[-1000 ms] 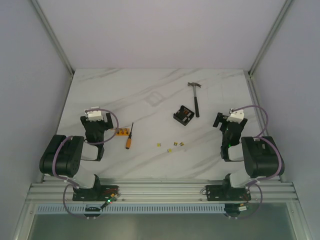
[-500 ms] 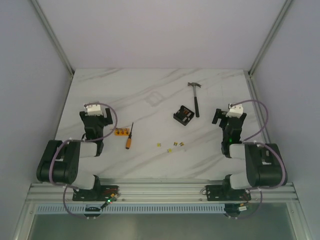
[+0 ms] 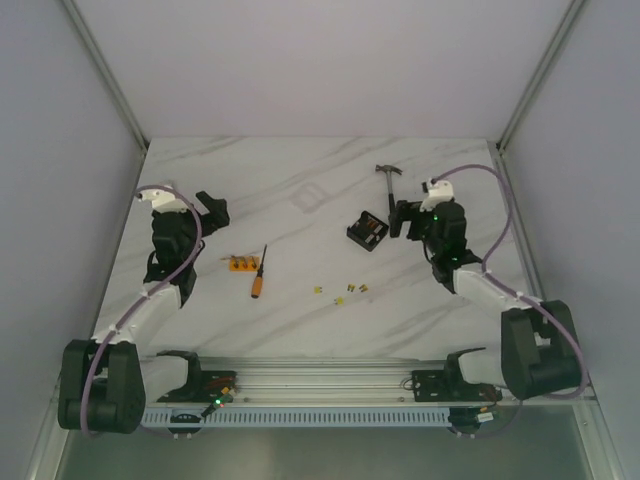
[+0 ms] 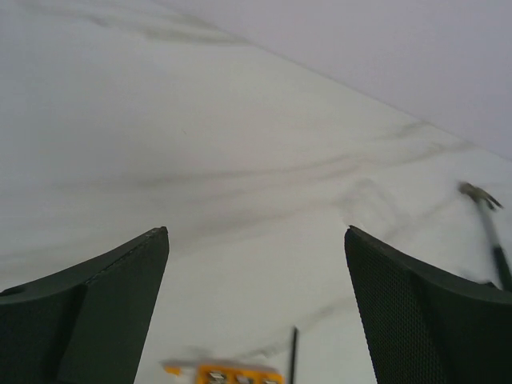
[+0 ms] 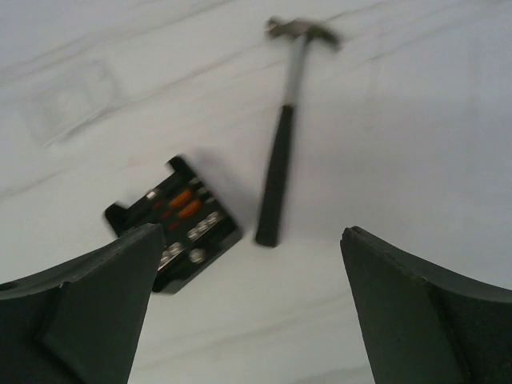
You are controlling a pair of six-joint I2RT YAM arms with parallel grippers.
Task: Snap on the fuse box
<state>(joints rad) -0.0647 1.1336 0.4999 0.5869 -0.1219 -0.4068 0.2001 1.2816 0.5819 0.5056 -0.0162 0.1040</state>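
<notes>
The fuse box [image 3: 367, 231] sits open on the table [image 3: 300, 330], right of centre, just left of the hammer [image 3: 391, 200] and apart from it; it is a small black plastic square turned cornerwise to the table edges, so no long axis shows; in the right wrist view the fuse box [image 5: 178, 225] shows a small tab on its left side and rows running diagonally, two orange fuses among paler ones, blurred. One clear lid [image 3: 308, 198] lies flat farther left and back, well apart, faint against the white marble with grey veins. One hammer [image 5: 280, 176], black handle and metal head, head toward the far wall. About four tiny yellow fuses [image 3: 340, 292] are scattered nearer the arms; one screwdriver [image 3: 259, 272], orange handle nearest; one flat orange block [image 3: 243, 265] just to its left. The right gripper [image 3: 405, 217] hovers by the hammer's handle end, jaws spread wide and holding nothing; the left gripper [image 3: 212, 208] hangs at far left, likewise spread and bare.
</notes>
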